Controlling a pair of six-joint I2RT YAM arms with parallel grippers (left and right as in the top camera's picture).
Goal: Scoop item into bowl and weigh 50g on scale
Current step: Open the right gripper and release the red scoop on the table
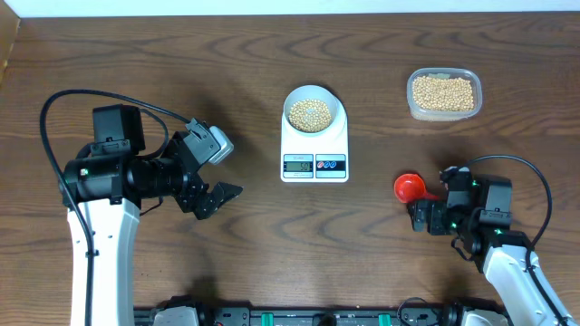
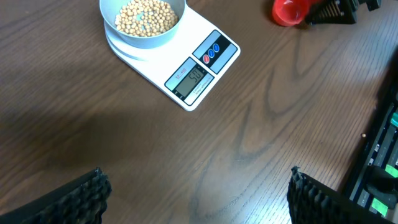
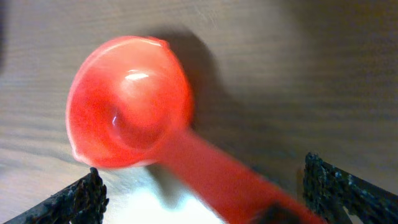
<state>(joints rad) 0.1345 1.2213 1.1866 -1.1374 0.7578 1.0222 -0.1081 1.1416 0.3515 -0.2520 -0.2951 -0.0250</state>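
The pale blue-white bowl (image 1: 292, 98) stands on the white scale (image 1: 314, 156) at the table's middle and holds the tan beans (image 1: 309, 113). Bowl (image 2: 124, 37), beans (image 2: 146, 17) and scale (image 2: 186, 56) also show in the left wrist view; the display (image 2: 189, 78) is lit, its digits large enough to read. My left gripper (image 1: 225, 169) is open and empty, left of the scale, jaws (image 2: 198, 193) over bare wood. A red scoop (image 1: 409, 187) lies empty on the table to the right. My right gripper (image 1: 430, 197) is open around its handle; in its wrist view the jaws (image 3: 202, 171) stand wide apart of the scoop (image 3: 127, 102).
A clear plastic tub (image 1: 443, 93) with more beans stands at the back right. The table's front edge with black fixtures (image 1: 299, 317) runs along the bottom. The right arm's gripper and the scoop (image 2: 288, 11) appear at the top right of the left wrist view.
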